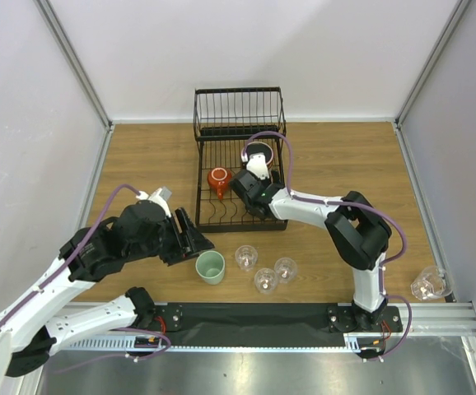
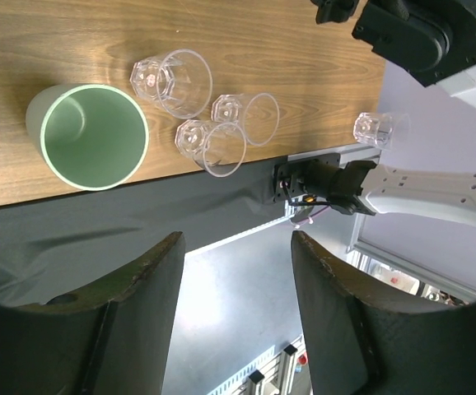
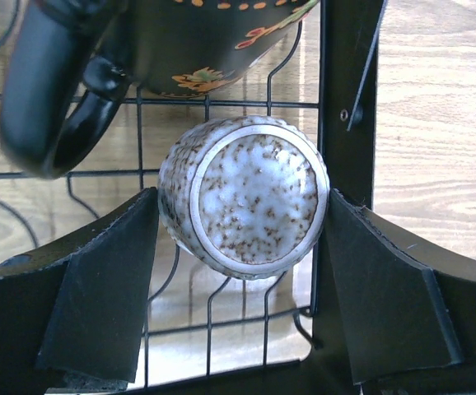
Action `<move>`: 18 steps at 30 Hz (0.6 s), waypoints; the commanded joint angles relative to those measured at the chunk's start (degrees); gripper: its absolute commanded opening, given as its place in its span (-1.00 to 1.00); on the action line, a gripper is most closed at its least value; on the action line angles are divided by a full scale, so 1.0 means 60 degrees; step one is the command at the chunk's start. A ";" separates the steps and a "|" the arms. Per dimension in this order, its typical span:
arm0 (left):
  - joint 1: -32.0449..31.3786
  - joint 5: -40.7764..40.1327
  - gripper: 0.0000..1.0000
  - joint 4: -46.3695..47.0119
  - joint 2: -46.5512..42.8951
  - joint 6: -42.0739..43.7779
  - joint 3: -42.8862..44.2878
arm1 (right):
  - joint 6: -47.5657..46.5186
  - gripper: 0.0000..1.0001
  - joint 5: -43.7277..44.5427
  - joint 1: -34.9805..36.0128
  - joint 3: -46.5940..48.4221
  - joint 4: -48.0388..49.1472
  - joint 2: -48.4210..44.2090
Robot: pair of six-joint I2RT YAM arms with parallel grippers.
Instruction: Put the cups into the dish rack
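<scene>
The black wire dish rack (image 1: 240,202) stands at the table's far middle. In it sit a red mug (image 1: 219,179) and a black-rimmed mug (image 1: 259,152), whose floral side shows in the right wrist view (image 3: 189,49). My right gripper (image 1: 253,179) reaches into the rack. Its fingers (image 3: 106,280) press both sides of a white speckled cup (image 3: 246,197) that is tilted over the rack wires. My left gripper (image 1: 190,234) is open and empty, left of the mint-green cup (image 1: 211,267) (image 2: 90,136). Three clear tumblers (image 1: 265,270) (image 2: 212,144) stand beside that cup.
Another clear tumbler (image 1: 430,283) (image 2: 380,128) sits at the table's near right edge, by the side wall. A black mat (image 1: 254,317) runs along the near edge between the arm bases. The rack's raised wire basket (image 1: 238,111) stands against the back wall.
</scene>
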 commanded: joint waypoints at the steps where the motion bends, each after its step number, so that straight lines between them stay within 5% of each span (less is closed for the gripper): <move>1: -0.0004 -0.0109 0.21 -0.0177 -0.0152 0.0185 0.0388 | -0.0283 -0.60 0.0389 -0.0152 0.0344 0.0605 0.0337; 7: 0.0055 -0.0153 0.22 -0.0295 -0.0197 0.0257 0.0491 | -0.0723 -0.47 0.0038 -0.0386 0.0344 0.0942 0.0704; 18: 0.0084 -0.0036 0.40 -0.0090 -0.0007 0.0316 0.0432 | -0.0181 0.81 -0.1017 -0.0402 0.0227 0.0283 0.0105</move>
